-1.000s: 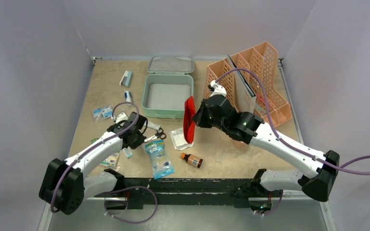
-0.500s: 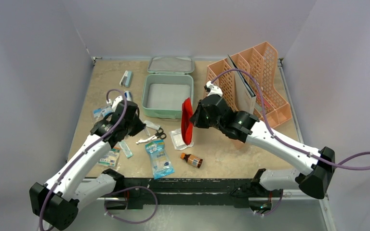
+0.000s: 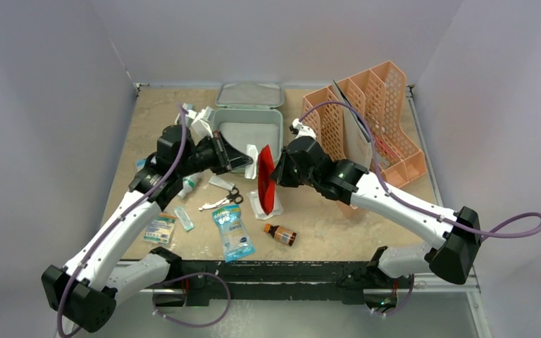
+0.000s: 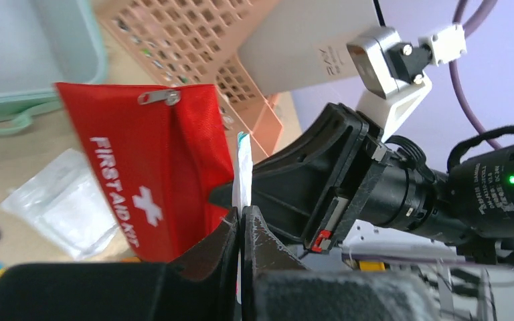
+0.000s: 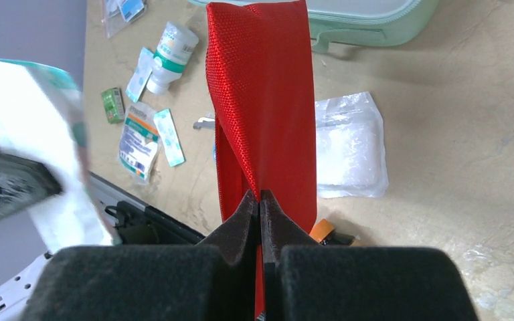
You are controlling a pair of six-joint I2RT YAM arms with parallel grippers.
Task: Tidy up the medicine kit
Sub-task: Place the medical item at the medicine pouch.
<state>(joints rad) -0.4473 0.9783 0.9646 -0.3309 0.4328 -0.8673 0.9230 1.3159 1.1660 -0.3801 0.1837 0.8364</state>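
The table and the peach rack at upper right lie as they did a second ago. So does the kit: it sits open at the upper middle of the top view, with its lid flat just behind it.

The left arm has changed most. A second ago it bent low over the small packets at left centre. Now it stretches up and to the right, its wrist across the kit's left front corner. The right arm has edged a little to the left; it reaches from the lower right, elbow raised, forearm pointing left in front of the rack.

The red pouch has moved left with it and hangs on edge just in front of the kit's right front corner. The right fingers are pressed together on the pouch's top edge. The left wrist view shows its "FIRST AID" face.

The left fingers pinch a thin white sachet, lifted from the table since the earlier frames. It stands upright just left of the pouch, apart from it.

The gauze pack, blue packet, scissors and brown bottle stay in the lower middle.
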